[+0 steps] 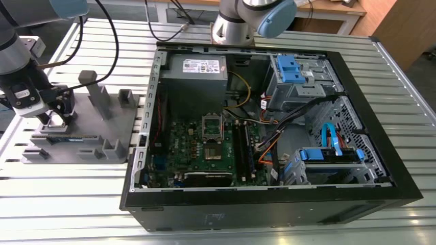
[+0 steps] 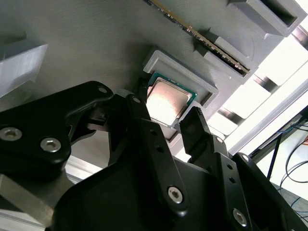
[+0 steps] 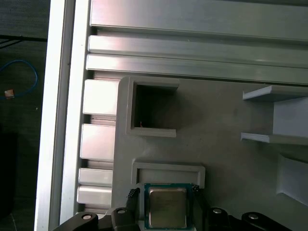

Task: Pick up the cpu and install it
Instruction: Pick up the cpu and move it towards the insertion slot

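The cpu [image 2: 166, 101] [image 3: 166, 207], a small square chip with a silvery metal top and green edge, lies flat in a shallow pocket of the grey holder tray [image 1: 89, 149]. My gripper [image 1: 56, 120] [image 2: 167, 104] [image 3: 164, 190] hangs low over that pocket at the exterior view's left. Its two black fingers [image 2: 192, 126] straddle the chip, one close to each side edge, open, with a thin gap on at least one side. In the exterior view the cpu's shiny top shows between the fingers. The open computer case [image 1: 381, 168] shows the motherboard with its cpu socket [image 1: 212, 127].
A long green memory stick [image 1: 65, 138] [image 2: 202, 41] lies in the tray beside the pocket. Upright grey blocks [image 1: 95, 94] rise from the tray. A grey power-supply box [image 1: 194, 69] and blue drive brackets [image 1: 286, 69] sit inside the case. Another arm's base [image 1: 235, 23] stands behind it.
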